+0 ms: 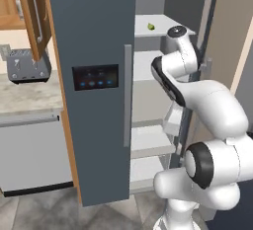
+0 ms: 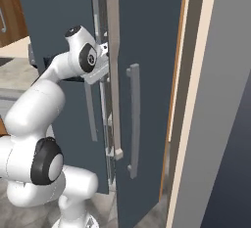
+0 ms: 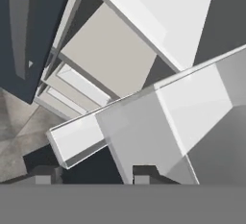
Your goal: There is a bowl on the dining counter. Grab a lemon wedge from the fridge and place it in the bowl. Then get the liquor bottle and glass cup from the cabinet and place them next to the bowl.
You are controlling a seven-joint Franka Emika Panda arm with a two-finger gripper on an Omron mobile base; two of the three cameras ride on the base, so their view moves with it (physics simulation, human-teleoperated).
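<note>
The fridge (image 1: 94, 36) is dark slate grey, its left door closed and its right door (image 2: 147, 36) swung open. A tiny yellow-green lemon wedge (image 1: 151, 26) lies on an upper white shelf inside. My arm reaches into the open compartment below and to the right of that shelf. In the hand view my gripper (image 3: 94, 175) looks down over white shelves (image 3: 192, 103) and a white shelf edge (image 3: 77, 139) just beyond the fingertips (image 3: 144, 172). The fingers stand apart with nothing seen between them. The bowl, dining counter, liquor bottle and glass cup are out of view.
A grey toaster (image 1: 27, 66) stands on the worktop left of the fridge, under an open wooden cabinet door (image 1: 34, 12). A pale dishwasher front (image 1: 29, 155) sits below. The open fridge door and a beige wall panel (image 2: 206, 124) close in the right side.
</note>
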